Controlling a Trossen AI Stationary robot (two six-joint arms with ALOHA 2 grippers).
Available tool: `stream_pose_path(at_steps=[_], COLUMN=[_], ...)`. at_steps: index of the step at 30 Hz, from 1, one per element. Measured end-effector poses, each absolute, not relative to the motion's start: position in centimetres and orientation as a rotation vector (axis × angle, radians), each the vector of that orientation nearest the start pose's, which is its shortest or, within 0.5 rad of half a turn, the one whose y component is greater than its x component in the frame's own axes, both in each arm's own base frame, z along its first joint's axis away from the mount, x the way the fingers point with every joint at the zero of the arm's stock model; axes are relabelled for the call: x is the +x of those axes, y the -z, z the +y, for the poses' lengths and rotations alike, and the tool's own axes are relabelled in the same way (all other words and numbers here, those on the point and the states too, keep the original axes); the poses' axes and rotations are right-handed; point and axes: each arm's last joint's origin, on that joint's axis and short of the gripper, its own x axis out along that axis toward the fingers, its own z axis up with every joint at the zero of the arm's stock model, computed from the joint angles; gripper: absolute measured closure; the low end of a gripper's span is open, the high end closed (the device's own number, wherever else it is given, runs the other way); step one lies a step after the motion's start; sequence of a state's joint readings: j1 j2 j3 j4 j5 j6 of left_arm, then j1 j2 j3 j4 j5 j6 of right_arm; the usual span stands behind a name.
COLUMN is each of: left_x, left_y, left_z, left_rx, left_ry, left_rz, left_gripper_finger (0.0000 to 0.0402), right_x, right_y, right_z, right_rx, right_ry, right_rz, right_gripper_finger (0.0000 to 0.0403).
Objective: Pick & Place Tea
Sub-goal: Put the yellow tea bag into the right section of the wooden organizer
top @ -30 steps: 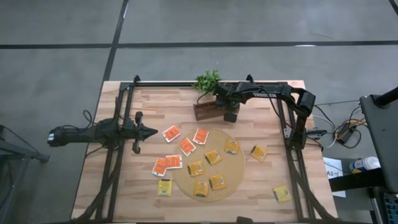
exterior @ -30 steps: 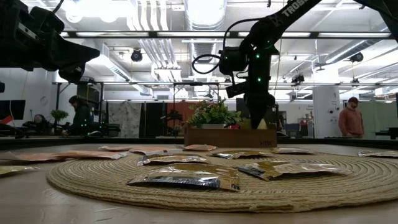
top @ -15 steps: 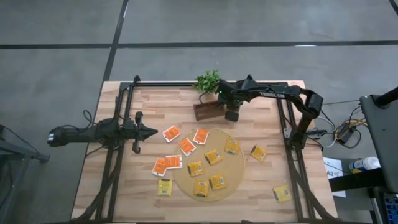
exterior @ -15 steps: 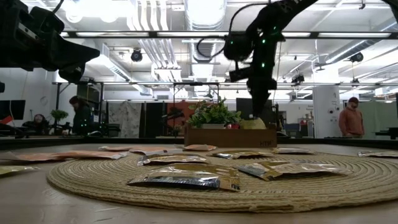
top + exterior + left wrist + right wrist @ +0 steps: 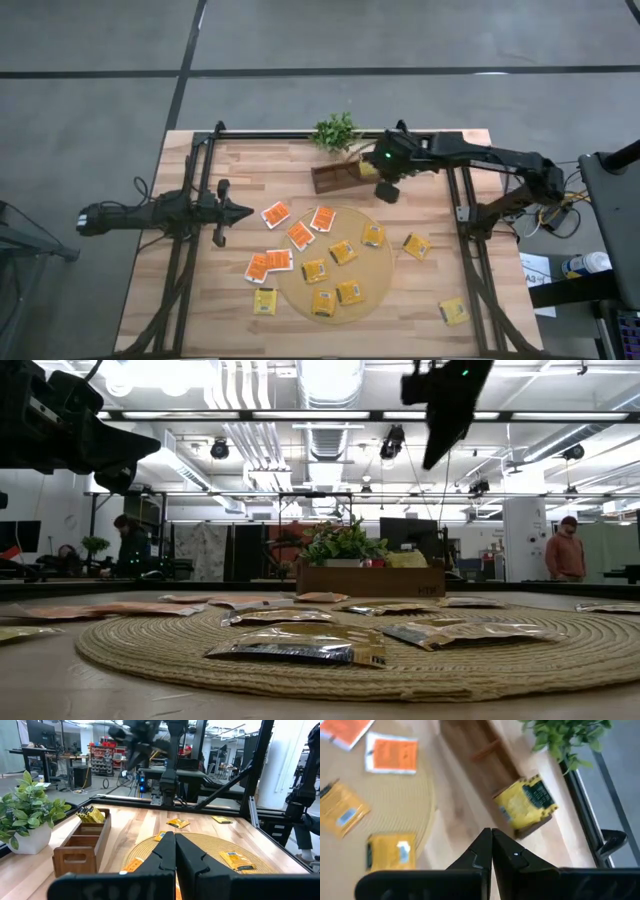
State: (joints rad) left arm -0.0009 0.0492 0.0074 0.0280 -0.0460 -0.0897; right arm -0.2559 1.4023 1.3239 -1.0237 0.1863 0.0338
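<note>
Tea packets lie flat on the table: orange ones (image 5: pixel 301 235) left of and on the round woven mat (image 5: pixel 380 275), and yellow ones (image 5: pixel 343 252) on the mat and beside it (image 5: pixel 453 311). More than one yellow packet (image 5: pixel 525 802) stands in the right end of the wooden box (image 5: pixel 335 177), leaning on its wall. My right gripper (image 5: pixel 388 190) hangs shut and empty, high above the table just right of the box, in the low view at the top (image 5: pixel 445 410). My left gripper (image 5: pixel 245 211) is shut and empty, level above the table's left side.
A small potted green plant (image 5: pixel 335 130) stands behind the box at the far edge. Black frame rails (image 5: pixel 465 200) run along the table's left, right and far sides. People (image 5: pixel 565 555) show in the room beyond the table.
My right gripper has risen well clear of the wooden box's right end, moving a little toward the table's right edge and tipping less steeply downward. It has stayed shut. The yellow packets have stayed in the box.
</note>
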Motion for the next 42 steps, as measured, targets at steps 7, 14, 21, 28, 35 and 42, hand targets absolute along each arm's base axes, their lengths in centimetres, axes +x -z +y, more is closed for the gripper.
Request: stream_pose_path(at_steps=[7, 14, 21, 28, 35, 42], left_x=[10.0, 10.0, 10.0, 10.0, 10.0, 10.0], left_y=[-16.5, -16.5, -16.5, -16.5, -16.5, -16.5], left_z=[0.1, 0.1, 0.1, 0.1, 0.1, 0.1], left_rx=[-0.089, -0.089, -0.089, -0.089, -0.089, -0.089], left_ry=[-0.046, -0.046, -0.046, -0.046, -0.046, -0.045], left_rz=[0.012, 0.012, 0.012, 0.012, 0.013, 0.012], left_gripper_finger=[0.0402, 0.0402, 0.0402, 0.0402, 0.0402, 0.0402], right_x=[23.2, 20.9, 18.7, 17.3, 17.8, 18.7], right_y=[-31.6, -29.2, -26.6, -25.7, -25.9, -26.4], right_z=[-3.5, 0.2, 3.6, 7.0, 10.3, 13.9], right_rx=[0.027, -0.075, -0.083, -0.112, -0.111, -0.033], right_ry=[0.317, 0.159, -0.077, -0.137, -0.186, -0.333], right_rz=[1.274, 1.414, 1.5, 1.521, 1.509, 1.484], right_gripper_finger=[0.0394, 0.0394, 0.0394, 0.0394, 0.0394, 0.0364])
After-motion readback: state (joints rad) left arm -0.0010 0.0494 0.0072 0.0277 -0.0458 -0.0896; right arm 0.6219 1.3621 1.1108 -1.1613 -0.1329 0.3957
